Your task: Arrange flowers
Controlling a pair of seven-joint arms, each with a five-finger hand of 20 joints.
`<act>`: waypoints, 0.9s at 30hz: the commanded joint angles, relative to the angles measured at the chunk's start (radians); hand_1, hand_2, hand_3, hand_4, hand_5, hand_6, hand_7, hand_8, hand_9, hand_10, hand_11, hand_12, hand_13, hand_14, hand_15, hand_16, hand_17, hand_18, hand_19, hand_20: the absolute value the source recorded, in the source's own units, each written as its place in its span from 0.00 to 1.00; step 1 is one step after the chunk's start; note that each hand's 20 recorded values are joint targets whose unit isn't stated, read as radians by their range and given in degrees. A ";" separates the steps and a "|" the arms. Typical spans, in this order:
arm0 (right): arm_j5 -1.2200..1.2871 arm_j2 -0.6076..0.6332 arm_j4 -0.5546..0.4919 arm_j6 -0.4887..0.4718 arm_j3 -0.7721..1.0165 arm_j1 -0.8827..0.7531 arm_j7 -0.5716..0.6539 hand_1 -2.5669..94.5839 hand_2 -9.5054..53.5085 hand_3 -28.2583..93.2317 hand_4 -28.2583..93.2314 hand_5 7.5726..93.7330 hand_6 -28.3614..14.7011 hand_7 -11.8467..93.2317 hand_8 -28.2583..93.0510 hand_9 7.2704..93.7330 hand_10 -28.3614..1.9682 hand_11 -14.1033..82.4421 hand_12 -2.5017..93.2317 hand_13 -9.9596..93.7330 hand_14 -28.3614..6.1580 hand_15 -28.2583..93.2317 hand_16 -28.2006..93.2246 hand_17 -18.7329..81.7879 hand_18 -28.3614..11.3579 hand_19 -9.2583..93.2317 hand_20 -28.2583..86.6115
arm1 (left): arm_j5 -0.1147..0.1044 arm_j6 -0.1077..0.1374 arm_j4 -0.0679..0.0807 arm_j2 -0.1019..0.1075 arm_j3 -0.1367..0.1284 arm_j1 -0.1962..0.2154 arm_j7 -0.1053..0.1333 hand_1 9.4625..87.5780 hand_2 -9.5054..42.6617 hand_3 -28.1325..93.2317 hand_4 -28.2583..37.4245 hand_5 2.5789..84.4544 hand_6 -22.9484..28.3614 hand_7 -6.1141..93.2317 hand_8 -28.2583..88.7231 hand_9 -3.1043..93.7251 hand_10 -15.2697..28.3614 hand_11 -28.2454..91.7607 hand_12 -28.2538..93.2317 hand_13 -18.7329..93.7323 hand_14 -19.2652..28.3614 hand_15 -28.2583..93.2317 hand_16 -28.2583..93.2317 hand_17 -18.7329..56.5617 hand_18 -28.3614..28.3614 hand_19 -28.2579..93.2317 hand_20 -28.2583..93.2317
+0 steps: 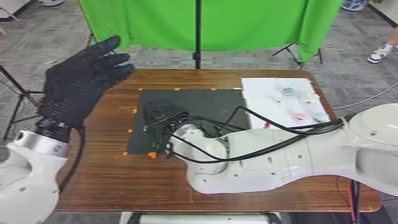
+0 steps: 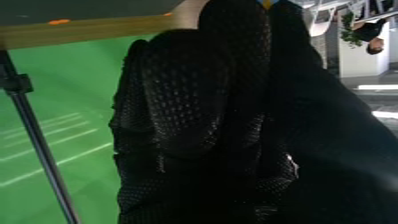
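- Head view: black-gloved right hand (image 1: pixel 163 110) over black rectangular mat (image 1: pixel 200 100); can't tell its grip.
- Small pastel flowers (image 1: pixel 288 92) on white sheet (image 1: pixel 257 89), right of mat.
- Left hand (image 1: pixel 78 82) left of mat, fingers relaxed.
- Probably placing step; next: release, fetch flower.

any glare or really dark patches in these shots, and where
Head view: the black right hand nearly merges with the dark mat; right wrist view: pale streaks of light cross the green backdrop, strip lights glare at the side, and the glove sinks into near-black.
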 commanded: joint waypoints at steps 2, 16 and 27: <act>0.020 0.001 -0.002 -0.070 0.031 -0.006 0.031 0.62 0.03 0.62 0.00 0.79 0.86 0.25 0.18 1.00 0.77 0.42 0.20 0.94 0.80 0.73 0.41 0.52 0.32 0.88 0.38 | -0.004 -0.032 0.029 -0.011 0.028 -0.091 -0.039 0.18 0.32 0.86 0.09 0.42 0.65 0.21 0.16 0.37 0.85 0.46 0.32 0.38 1.00 0.64 0.16 0.12 1.00 0.73 0.29; 0.043 0.007 0.002 -0.131 0.070 -0.038 0.058 0.62 0.03 0.53 0.00 0.64 0.83 0.27 0.14 0.98 0.75 0.39 0.21 0.91 0.79 0.74 0.40 0.50 0.33 0.87 0.40 | -0.008 -0.025 0.028 -0.019 0.023 -0.078 -0.051 0.18 0.32 0.86 0.09 0.42 0.65 0.21 0.16 0.37 0.85 0.46 0.32 0.38 1.00 0.64 0.16 0.12 1.00 0.73 0.29; 0.046 0.005 -0.002 -0.092 0.059 -0.012 0.038 0.62 0.03 0.54 0.00 0.65 0.83 0.27 0.14 0.99 0.74 0.40 0.21 0.92 0.77 0.74 0.40 0.50 0.31 0.86 0.41 | -0.005 0.024 -0.022 -0.012 -0.039 0.031 -0.012 0.18 0.32 0.86 0.09 0.42 0.65 0.21 0.16 0.37 0.85 0.46 0.32 0.38 1.00 0.64 0.16 0.12 1.00 0.73 0.29</act>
